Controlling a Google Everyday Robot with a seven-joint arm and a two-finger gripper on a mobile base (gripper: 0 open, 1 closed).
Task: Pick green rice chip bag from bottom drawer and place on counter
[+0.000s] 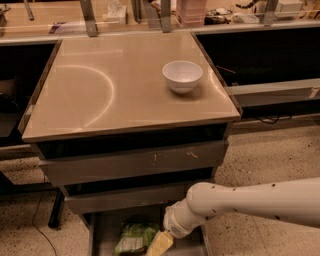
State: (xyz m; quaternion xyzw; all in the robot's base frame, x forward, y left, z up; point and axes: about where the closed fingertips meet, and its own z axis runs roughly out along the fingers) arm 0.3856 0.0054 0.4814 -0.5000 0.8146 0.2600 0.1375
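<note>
The green rice chip bag (134,238) lies crumpled on the floor of the open bottom drawer (102,232), at the bottom edge of the camera view. My white arm reaches in from the right, and my gripper (160,245) with its yellowish end hangs just right of the bag, low in the drawer and partly cut off by the frame edge. The beige counter (100,95) with its faint arc mark lies above the drawers.
A white bowl (182,76) stands on the counter's right half. Two shallower grey drawers (135,162) are shut above the open one. A cluttered back shelf (150,15) runs behind the counter. Speckled floor lies to the right.
</note>
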